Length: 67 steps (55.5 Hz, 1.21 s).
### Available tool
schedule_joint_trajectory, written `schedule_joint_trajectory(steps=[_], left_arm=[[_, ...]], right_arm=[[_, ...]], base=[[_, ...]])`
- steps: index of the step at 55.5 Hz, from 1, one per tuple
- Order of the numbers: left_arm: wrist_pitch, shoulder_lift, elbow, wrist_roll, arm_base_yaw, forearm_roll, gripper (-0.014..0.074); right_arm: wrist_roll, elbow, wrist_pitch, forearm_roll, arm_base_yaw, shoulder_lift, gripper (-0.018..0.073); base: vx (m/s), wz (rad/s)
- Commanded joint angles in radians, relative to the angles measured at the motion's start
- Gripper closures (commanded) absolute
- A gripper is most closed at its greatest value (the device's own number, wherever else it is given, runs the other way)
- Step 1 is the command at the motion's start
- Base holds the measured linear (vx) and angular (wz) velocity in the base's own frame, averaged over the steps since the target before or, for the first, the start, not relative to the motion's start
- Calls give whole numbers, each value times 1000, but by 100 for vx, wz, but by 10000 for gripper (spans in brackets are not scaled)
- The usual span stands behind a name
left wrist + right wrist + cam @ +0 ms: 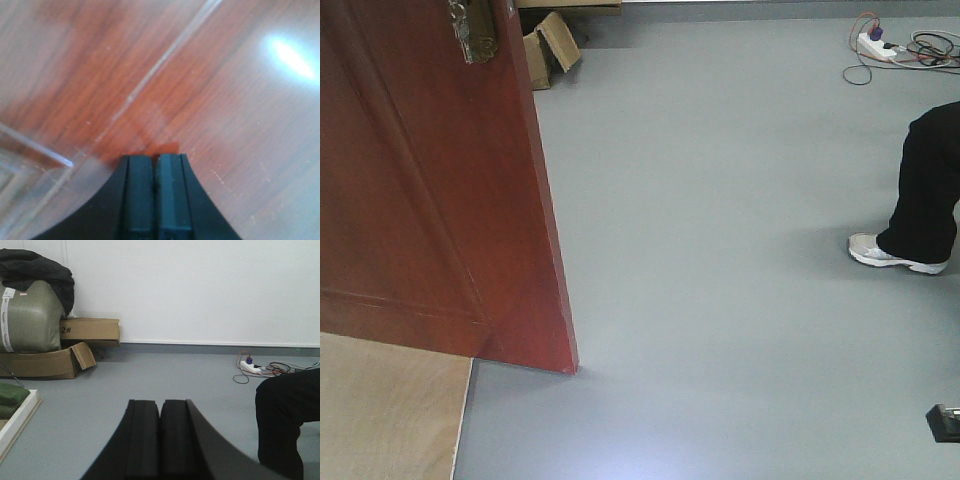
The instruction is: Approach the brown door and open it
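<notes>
The reddish-brown panelled wooden door (430, 190) fills the left of the front view, swung ajar, its free edge running down to a bottom corner that stands on the grey floor (740, 300) where it meets a strip of pale wood flooring (390, 410). A tarnished metal latch plate (472, 30) shows at the top of the door.

The left pincer (155, 162) sits right up against the door's glossy face, its two dark fingers pressed together with nothing between them; whether the tips actually touch the wood cannot be told. The right pincer (160, 407) is likewise closed and empty, pointing out across the open room towards the white wall, cardboard boxes (65, 347) and a white power strip with tangled cables (252, 367).

I judge the door partly open, with more swing perhaps wanted. The risks from here:

- The closed left fingers could skid along the smooth varnish if they push at a slant, losing the door.
- A person's black-trousered leg and white shoe (910, 220) stand near the door's arc; a wide swing or base move could strike them.
- The base rolling forward could run onto the cables.
</notes>
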Motion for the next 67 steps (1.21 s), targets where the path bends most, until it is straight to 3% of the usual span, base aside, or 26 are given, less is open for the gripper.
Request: schedule_joint_trajectory(steps=[1, 67], left_arm=[[-22, -48, -29, 1, -7, -44, 600], [-22, -48, -29, 1, -7, -44, 600]], right_arm=[[-6, 6, -81, -4, -1, -9, 559], [-6, 6, -81, -4, -1, -9, 559]], base=[[14, -1], [13, -1]])
